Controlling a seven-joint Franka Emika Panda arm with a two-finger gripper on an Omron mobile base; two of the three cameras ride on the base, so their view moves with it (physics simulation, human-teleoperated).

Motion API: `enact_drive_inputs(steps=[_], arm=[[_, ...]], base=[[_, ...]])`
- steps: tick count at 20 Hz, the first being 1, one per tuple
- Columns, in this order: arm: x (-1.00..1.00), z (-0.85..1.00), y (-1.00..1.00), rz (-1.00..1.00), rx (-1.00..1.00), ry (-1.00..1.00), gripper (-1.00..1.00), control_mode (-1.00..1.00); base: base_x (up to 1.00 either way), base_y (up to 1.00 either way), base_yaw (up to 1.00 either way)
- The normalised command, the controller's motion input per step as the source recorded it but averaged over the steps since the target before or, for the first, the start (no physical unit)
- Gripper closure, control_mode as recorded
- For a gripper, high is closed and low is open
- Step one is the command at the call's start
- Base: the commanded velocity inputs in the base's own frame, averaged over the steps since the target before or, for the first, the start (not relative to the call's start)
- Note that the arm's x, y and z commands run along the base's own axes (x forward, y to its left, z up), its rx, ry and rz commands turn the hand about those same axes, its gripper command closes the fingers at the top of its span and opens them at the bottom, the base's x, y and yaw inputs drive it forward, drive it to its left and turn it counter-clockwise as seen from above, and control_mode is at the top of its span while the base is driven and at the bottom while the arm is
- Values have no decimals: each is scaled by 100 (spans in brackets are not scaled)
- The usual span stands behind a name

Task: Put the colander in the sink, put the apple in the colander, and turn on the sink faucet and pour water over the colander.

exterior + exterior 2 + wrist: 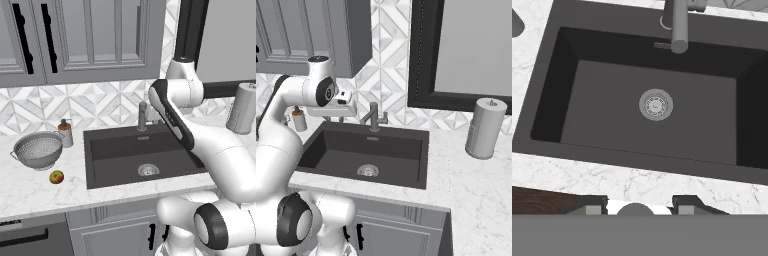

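The tool (632,206) hangs over the sink's (547,90) near rim with its tips apart and nothing between them. On the counter (30,185) to the left (nothing moved yet, I judge) the apple (56,176) lies near the upright colander (38,149), mouth up, handles pointing left and right, with the faucet (143,116) farthest back.

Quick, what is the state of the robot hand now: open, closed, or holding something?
Hand: open and holding nothing, its fingertips apart, hovering above the sink.
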Motion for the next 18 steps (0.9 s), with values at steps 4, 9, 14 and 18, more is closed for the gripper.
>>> enact_drive_inputs(steps=[4, 9, 14, 18], arm=[[-30, 0, 17, 0, 0, 0, -100, -100], [-35, -13, 33, 0, 11, 2, -100, -100], [-41, -15, 37, 0, 16, 3, -100, -100], [-37, 10, 83, 0, -1, -14, -100, -100]], base=[[0, 0, 0], [0, 0, 0], [0, 0, 0], [0, 0, 0]])
